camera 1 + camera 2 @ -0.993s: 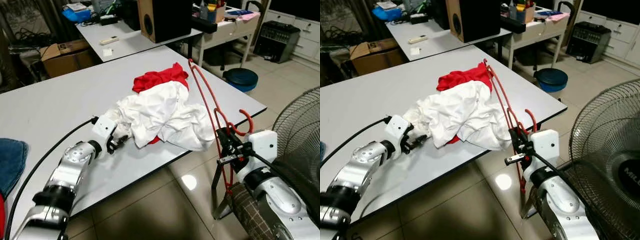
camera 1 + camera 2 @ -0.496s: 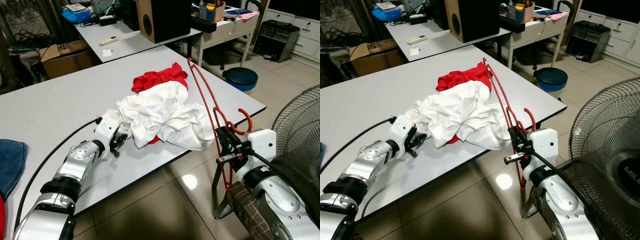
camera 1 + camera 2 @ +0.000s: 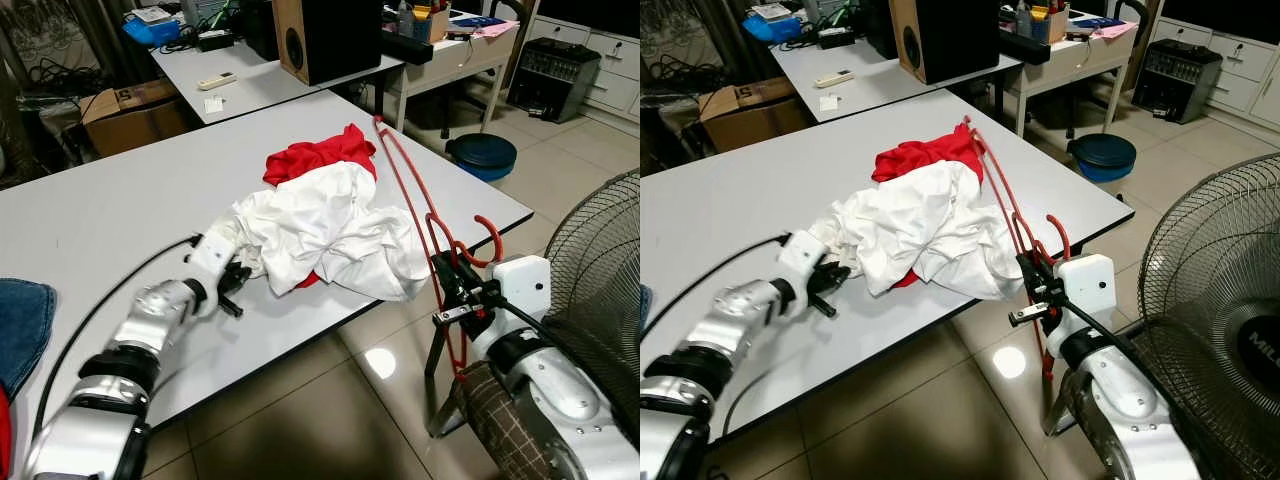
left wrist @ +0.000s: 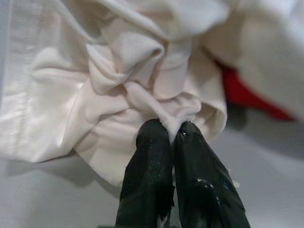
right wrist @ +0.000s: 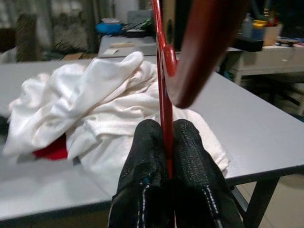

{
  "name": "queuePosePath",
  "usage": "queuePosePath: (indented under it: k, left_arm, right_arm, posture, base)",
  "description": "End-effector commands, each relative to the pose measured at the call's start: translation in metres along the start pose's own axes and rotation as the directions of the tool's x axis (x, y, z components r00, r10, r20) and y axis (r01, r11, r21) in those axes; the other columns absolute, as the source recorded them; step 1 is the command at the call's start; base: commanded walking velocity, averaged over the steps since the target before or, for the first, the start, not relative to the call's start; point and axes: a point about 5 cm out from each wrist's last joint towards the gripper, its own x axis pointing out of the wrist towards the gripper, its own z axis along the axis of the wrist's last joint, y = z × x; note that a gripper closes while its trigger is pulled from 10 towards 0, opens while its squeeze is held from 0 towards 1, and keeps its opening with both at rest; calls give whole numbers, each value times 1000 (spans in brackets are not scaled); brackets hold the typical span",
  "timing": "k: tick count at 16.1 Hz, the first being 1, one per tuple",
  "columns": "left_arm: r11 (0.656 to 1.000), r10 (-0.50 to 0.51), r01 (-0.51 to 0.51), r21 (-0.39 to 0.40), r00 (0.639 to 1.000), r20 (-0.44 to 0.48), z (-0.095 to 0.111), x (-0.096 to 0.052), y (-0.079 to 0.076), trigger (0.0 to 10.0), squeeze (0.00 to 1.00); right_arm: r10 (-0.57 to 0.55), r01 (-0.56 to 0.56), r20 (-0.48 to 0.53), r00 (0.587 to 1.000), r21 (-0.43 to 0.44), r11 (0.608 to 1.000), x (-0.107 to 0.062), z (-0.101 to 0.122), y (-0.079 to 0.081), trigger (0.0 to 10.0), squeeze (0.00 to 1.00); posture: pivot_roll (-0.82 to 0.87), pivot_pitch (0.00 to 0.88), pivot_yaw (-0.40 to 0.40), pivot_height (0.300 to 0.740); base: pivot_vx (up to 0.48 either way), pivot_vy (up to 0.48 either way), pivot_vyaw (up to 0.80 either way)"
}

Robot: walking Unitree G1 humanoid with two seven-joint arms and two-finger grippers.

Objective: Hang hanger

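A crumpled white garment [image 3: 330, 230] lies over a red garment [image 3: 318, 155] in the middle of the grey table [image 3: 110, 210]. My left gripper [image 3: 238, 277] rests on the table at the white garment's near left edge, shut on a fold of the white cloth [image 4: 167, 124]. A red plastic hanger [image 3: 415, 215] is held up in the air at the right side of the pile, its hook [image 3: 484, 237] past the table's edge. My right gripper [image 3: 452, 282] is off the table's right front corner, shut on the hanger's thin red bar [image 5: 163, 90].
A standing fan [image 3: 600, 250] is close behind my right arm. A blue stool [image 3: 481, 156] stands on the tiled floor beyond the table. A second table at the back holds a black speaker [image 3: 325, 35]. Blue cloth [image 3: 22, 320] lies at the near left.
My left gripper has slid a little toward the white garment along the table. The right gripper and the hanger have hardly moved.
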Motion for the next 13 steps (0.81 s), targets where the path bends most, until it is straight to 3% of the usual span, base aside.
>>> queuePosePath:
  k: [1, 3, 5, 6, 7, 9, 10, 11, 13]
  left_arm:
    - [999, -38, 41, -35, 997, 63, 24, -9, 14, 0, 0]
    - [976, -156, 177, -129, 976, 154, 56, -24, 23, 0, 0]
    - [907, -275, 363, -215, 895, 351, 105, -45, 30, 0, 0]
    - [869, -282, 429, -246, 839, 466, 132, -56, 36, 0, 0]
    - [846, -239, 451, -284, 797, 554, 154, -64, 42, 0, 0]
    - [824, -56, 427, -371, 715, 697, 189, -77, 57, 0, 0]
    - [857, -59, 405, -319, 691, 720, 198, -84, 56, 0, 0]
    - [872, -82, 398, -284, 691, 718, 200, -86, 53, 0, 0]
    - [937, -144, 319, -142, 723, 675, 199, -87, 45, 0, 0]
  right_arm:
    - [50, -49, 24, 998, -9, 999, -5, 5, 1, 10000, 0]
    - [170, -170, 25, 985, -17, 985, -17, 11, 2, 10000, 0]
    - [288, -288, 32, 957, -11, 958, -28, 21, 3, 10000, 0]
    - [348, -348, 39, 937, -7, 938, -32, 26, 5, 10000, 0]
    - [399, -399, 44, 916, -6, 917, -35, 31, 8, 10000, 0]
    - [487, -487, 11, 873, -11, 873, -42, 35, 10, 10000, 0]
    - [512, -513, -31, 858, -25, 858, -45, 34, 10, 10000, 0]
    - [501, -502, -43, 864, -33, 864, -44, 33, 9, 10000, 0]
    - [435, -439, -72, 897, -41, 898, -38, 31, 3, 10000, 0]
  posture:
    - [-165, 0, 119, 740]
    - [-160, 0, 120, 740]
    - [-153, 0, 118, 740]
    - [-148, 0, 115, 740]
    - [-144, 0, 114, 740]
    - [-144, 0, 115, 740]
    - [-144, 0, 115, 740]
    - [-144, 0, 116, 740]
    - [-145, 0, 119, 740]
  base:
    - [0, 0, 0]
    - [0, 0, 0]
    - [0, 0, 0]
    - [0, 0, 0]
    - [0, 0, 0]
    - [0, 0, 0]
    - [0, 0, 0]
    - [0, 0, 0]
    - [0, 0, 0]
